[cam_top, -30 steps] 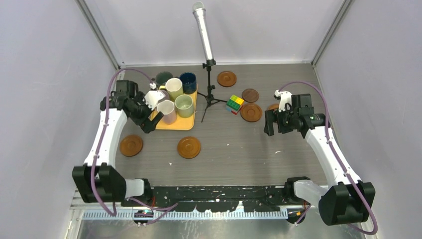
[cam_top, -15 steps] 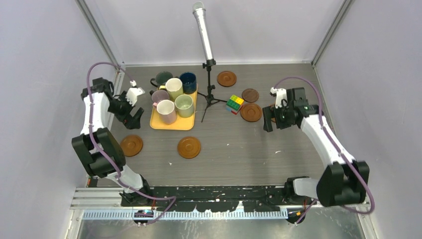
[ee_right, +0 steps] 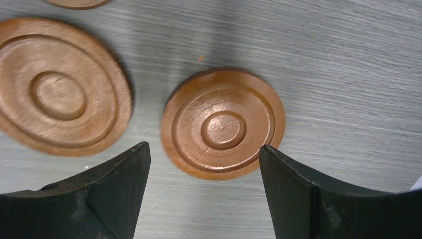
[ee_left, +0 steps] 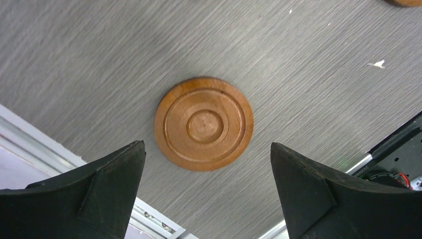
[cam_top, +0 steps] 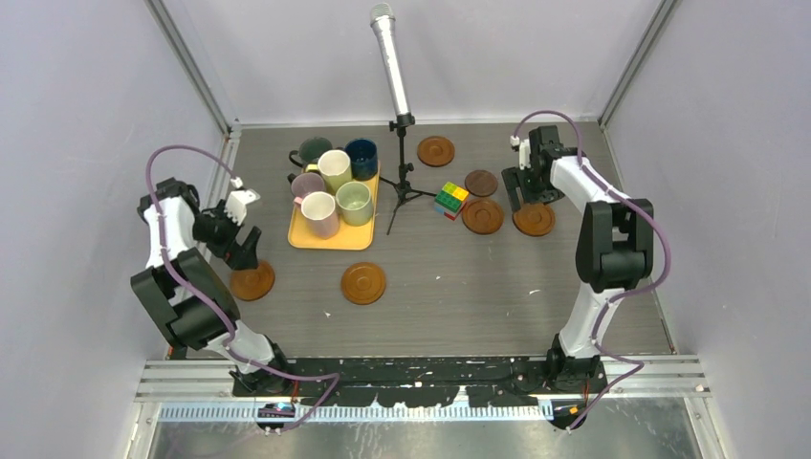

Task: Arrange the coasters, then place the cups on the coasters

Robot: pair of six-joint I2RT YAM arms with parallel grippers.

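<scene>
Found left claw (ee_left: 206, 145) spread wide, gripping nothing, hanging over a coaster (ee_left: 203, 123) lying flat at the near left of the worktop (ee_left: 298, 59), close to a metal rail (ee_left: 30, 144) along the edge. Saw right claw (ee_right: 204, 148) likewise parted wide and empty, poised above the far-right coaster (ee_right: 223, 129), one dark finger on each side of it in the wrist view; could not tell about contact.

Noted a neighbour coaster (ee_right: 57, 84) just beside that one toward the middle, apart from it, and the small dark coaster (cam_top: 481, 183) just beyond. Spotted a multicoloured cube (cam_top: 450, 200) near those two, then a microphone stand (cam_top: 402, 182) planted mid-worktop at the back. Counted a fifth coaster (cam_top: 436, 150) by the far edge, right of the stand, and a sixth coaster (cam_top: 363, 283) alone, nearer the middle. Found all six mugs (cam_top: 335, 170) upright and crowded on a yellow tray (cam_top: 330, 239), left of the stand, well apart from every coaster.

Observed grey wood-grain surface, flecked with pale crumbs (ee_left: 378, 63). Saw plain lilac walls (cam_top: 86, 96) closing in three sides.
</scene>
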